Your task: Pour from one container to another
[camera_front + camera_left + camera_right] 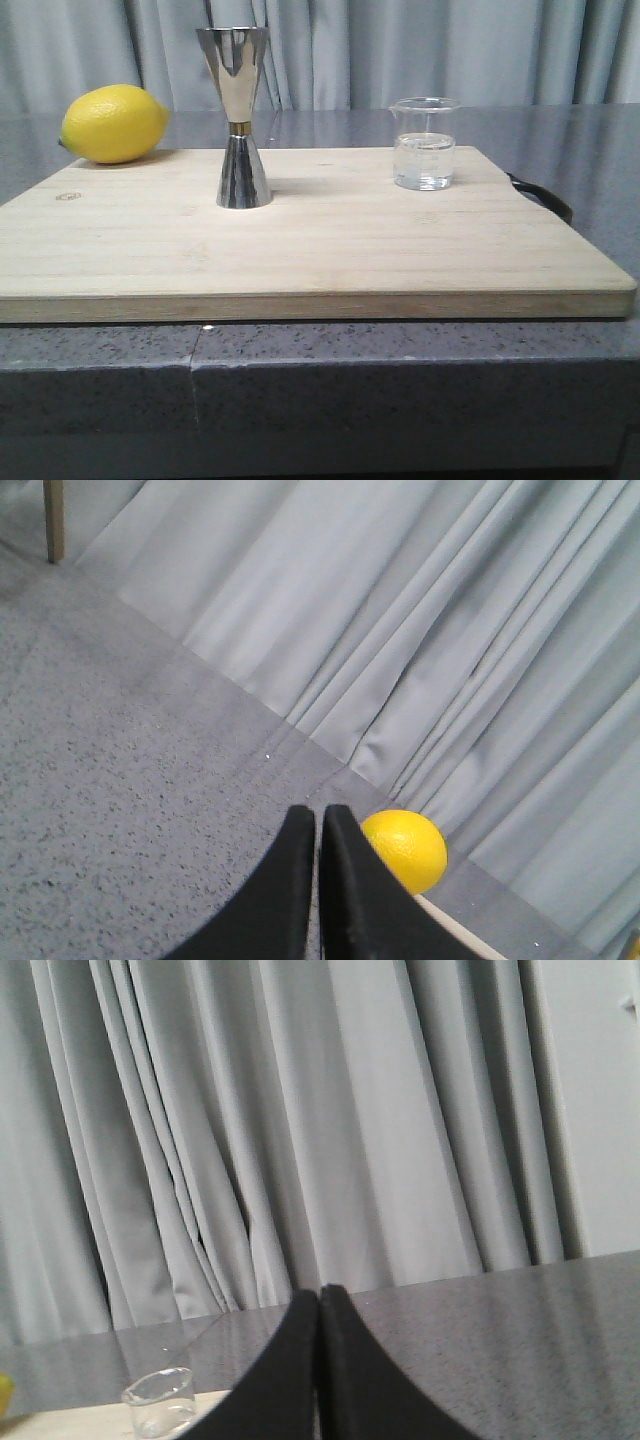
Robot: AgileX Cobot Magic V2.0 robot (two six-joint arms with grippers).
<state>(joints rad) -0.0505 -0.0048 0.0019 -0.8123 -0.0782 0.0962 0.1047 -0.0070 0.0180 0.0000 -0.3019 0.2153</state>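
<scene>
left gripper (pixel 318 825): fingers pressed together, empty | right gripper (pixel 319 1305): same

front: low, near, level across counter (pixel 400 360) toward curtain (pixel 450 50) | wrists: facing curtain | shared: lemon (pixel 113 123), beaker (pixel 424 143)

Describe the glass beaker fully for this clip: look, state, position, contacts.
The glass beaker is small, clear and cylindrical, with a flared rim, a pour lip and faint white graduation marks. It stands upright on the wooden board, towards its far right side, holding clear liquid in its lower part. Nothing else touches it; the steel jigger stands apart to its left.
</scene>
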